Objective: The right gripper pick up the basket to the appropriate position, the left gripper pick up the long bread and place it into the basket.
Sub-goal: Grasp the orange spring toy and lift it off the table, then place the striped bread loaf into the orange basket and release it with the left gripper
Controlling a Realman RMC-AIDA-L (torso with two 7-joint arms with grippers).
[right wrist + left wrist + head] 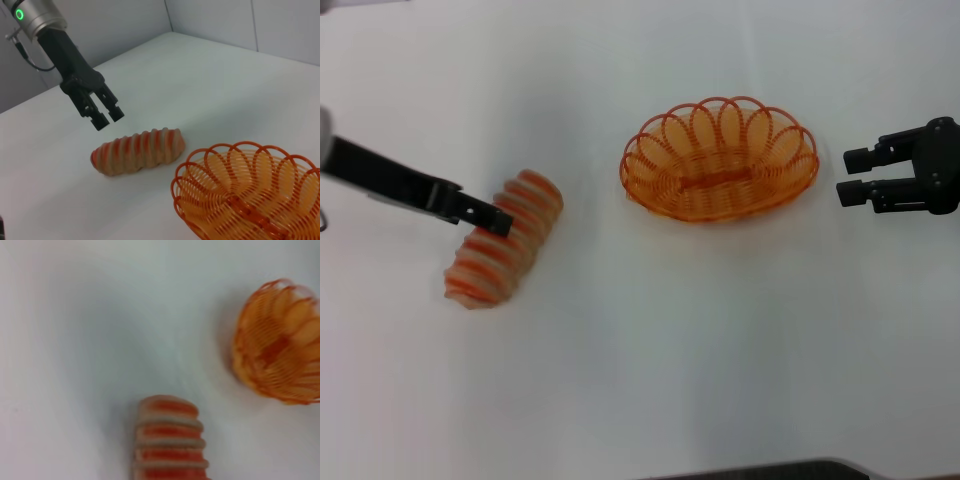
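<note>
The long bread (485, 268), a tan loaf with orange stripes, lies on the white table at the left; it also shows in the left wrist view (170, 440) and the right wrist view (137, 150). My left gripper (500, 224) hovers just above the loaf's middle, open and empty, its fingers a little apart as the right wrist view (108, 118) shows. The orange wire basket (720, 185) stands empty at centre right, apart from the loaf (277, 347) (240, 195). My right gripper (850, 175) is open and empty, just right of the basket's rim, not touching it.
The white table (650, 380) bears only the loaf and the basket. A dark edge (800, 468) shows at the near side. Grey wall panels (210, 20) stand behind the table's far edge.
</note>
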